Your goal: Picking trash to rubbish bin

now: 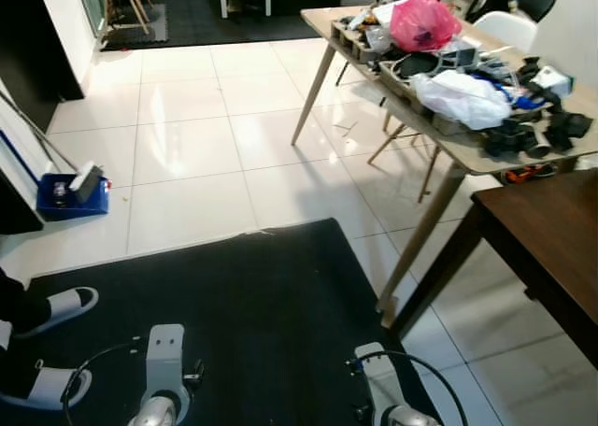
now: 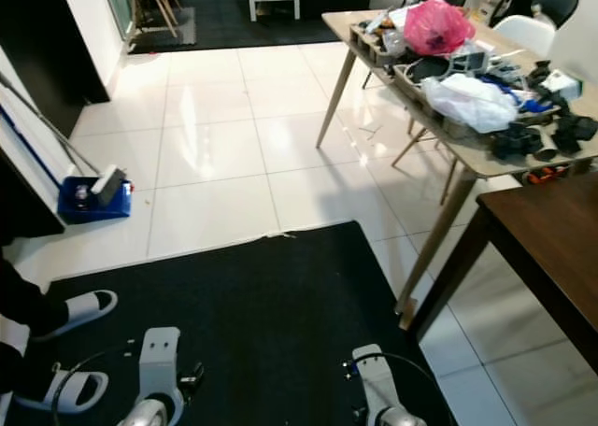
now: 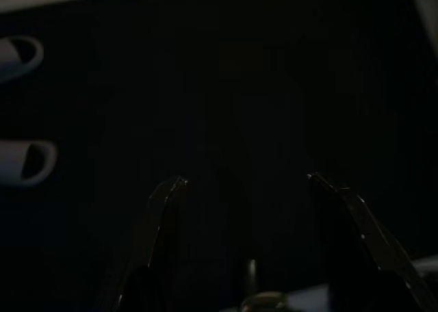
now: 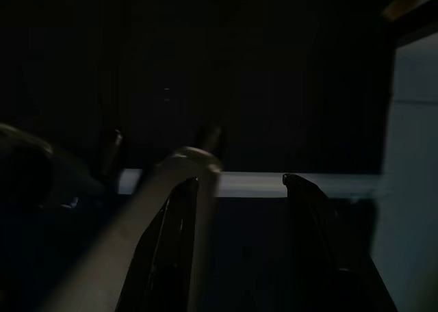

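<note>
Both grippers hang low over the black rug (image 1: 252,305): the left gripper (image 3: 246,189) has its two fingers spread apart with only dark rug between them, and the right gripper (image 4: 239,185) likewise holds its fingers apart, gripping nothing. Beside the rug, on its right edge, stands a light wooden table (image 1: 486,155) crowded with clutter, where the trash lies: a pink plastic bag (image 1: 422,21) at the far end and a white plastic bag (image 1: 462,99) nearer the rug, with black items (image 1: 537,132) just to the right of it. A dark wooden table (image 1: 547,239) sits closer, touching the rug's right side. Off the rug's far left corner, a blue base (image 1: 70,194) rests on white floor tiles (image 1: 187,146). A person's white slippers (image 1: 61,306) stand on the rug's left edge.
</note>
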Robot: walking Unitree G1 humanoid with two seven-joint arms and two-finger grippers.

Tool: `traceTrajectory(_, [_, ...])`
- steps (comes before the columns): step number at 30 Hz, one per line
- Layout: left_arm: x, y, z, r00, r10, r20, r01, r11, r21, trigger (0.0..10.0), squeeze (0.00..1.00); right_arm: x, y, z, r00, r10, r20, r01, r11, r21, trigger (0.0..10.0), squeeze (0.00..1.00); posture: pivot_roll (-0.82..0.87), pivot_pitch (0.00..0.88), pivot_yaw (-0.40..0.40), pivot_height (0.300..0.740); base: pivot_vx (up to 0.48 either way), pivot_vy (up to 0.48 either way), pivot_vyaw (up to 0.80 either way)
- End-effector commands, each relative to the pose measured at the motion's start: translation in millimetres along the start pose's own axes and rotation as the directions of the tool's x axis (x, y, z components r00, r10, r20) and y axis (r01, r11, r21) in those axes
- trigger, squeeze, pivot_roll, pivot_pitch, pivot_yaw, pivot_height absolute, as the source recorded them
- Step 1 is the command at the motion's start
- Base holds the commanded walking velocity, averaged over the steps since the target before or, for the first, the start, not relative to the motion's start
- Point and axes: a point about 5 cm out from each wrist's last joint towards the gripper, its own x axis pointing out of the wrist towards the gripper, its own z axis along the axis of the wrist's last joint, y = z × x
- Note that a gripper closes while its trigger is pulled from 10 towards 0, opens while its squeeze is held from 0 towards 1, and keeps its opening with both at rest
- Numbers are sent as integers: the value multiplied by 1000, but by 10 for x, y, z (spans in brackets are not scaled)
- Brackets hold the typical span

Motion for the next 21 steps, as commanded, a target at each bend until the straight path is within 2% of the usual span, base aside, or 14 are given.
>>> traceTrajectory(1, [-38,30,-97,999,10,-33,-10,1000,6,10000,0,2,32,-24,1000,7,-8,-8,1000,-6,10000,0,-11,92,-10,740,368,0,0])
traceTrajectory(21, [-35,7,-99,999,-2,-35,3,1000,24,10000,0,2,43,-37,1000,6,-10,-6,1000,-18,10000,0,-13,82,-7,740,368,0,0])
